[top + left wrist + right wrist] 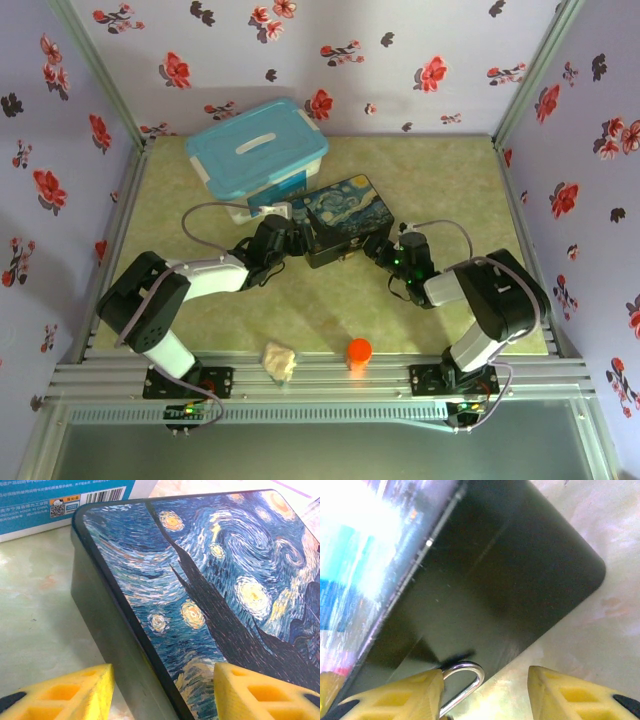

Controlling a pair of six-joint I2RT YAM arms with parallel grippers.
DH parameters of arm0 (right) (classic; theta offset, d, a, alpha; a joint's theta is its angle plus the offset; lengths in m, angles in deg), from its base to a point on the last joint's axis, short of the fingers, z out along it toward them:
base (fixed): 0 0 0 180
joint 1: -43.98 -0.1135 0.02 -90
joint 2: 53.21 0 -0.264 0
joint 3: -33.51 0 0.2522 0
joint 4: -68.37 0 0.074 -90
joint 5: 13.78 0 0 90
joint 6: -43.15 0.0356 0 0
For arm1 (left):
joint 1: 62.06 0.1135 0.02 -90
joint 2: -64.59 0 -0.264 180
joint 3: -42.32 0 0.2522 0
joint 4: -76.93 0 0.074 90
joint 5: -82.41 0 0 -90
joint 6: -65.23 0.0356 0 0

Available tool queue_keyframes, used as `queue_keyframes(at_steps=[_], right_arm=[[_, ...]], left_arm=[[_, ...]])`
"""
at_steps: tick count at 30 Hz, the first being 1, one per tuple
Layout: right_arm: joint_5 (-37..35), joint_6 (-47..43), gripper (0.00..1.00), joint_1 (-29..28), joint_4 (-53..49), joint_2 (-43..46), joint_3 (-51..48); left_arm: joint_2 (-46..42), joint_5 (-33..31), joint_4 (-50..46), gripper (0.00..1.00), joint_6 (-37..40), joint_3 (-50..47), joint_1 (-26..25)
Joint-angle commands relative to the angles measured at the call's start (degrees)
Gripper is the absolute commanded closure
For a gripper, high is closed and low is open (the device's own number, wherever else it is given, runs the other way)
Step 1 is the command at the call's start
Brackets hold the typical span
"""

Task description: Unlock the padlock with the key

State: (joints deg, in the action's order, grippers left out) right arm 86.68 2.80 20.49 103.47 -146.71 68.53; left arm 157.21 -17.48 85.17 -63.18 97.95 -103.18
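Now your right fingers (570,695) stand wide apart, and the shackle of the padlock (470,665) sits at lower centre, just beside the one at lower left, by the painted tin (510,580). Your left fingers (65,690) straddle the tin's edge; whether they clamp it, you cannot tell.

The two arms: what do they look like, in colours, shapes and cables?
The left arm and the right arm have bulky black joints, and each has two white links. A grey cable loops above each wrist. Green lights glow near the right wrist. The gripper fingers are yellow with hollow cells.
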Motion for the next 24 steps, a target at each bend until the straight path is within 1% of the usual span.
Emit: queue_keyframes(at_steps=[1, 7, 10, 13, 15, 17, 20, 23, 24], right_arm=[[4.18, 2.36, 0.54, 0.37, 9.83, -2.22, 0.03], [5.00, 5.91, 0.57, 0.54, 21.15, -7.77, -0.68], [4.90, 7.19, 0.62, 0.55, 22.49, -10.10, -0.17], [1.50, 6.60, 0.67, 0.05, 16.62, -10.57, -0.47], [-0.66, 5.31, 0.67, -0.44, 12.38, -10.14, -0.78], [-2.27, 3.15, 0.67, -1.13, 5.42, -9.12, 0.06], [-5.10, -2.47, 0.66, -4.13, -7.56, -7.21, 3.62], [-10.43, -8.32, 0.66, -8.64, -16.64, -4.28, 5.94], [-11.11, -9.23, 0.67, -9.18, -18.94, -3.71, 6.55]], left_arm=[[3.60, -1.71, -15.83, 0.46, 3.15, -2.93, 0.78], [4.24, -1.65, -16.00, 0.46, 3.17, -2.67, 0.69], [4.24, -1.72, -16.24, 0.46, 3.27, -2.58, 0.69], [4.38, -1.68, -16.33, 0.46, 3.27, -2.42, 0.69], [4.41, -1.69, -16.33, 0.46, 3.02, -2.49, 0.69], [4.50, -1.62, -16.20, 0.46, 2.99, -2.49, 0.69], [4.83, -1.60, -16.26, 0.46, 3.16, -2.21, 0.69], [5.02, -1.61, -16.53, 0.46, 3.25, -1.94, 0.67], [5.03, -1.62, -16.48, 0.46, 3.16, -1.94, 0.67]])
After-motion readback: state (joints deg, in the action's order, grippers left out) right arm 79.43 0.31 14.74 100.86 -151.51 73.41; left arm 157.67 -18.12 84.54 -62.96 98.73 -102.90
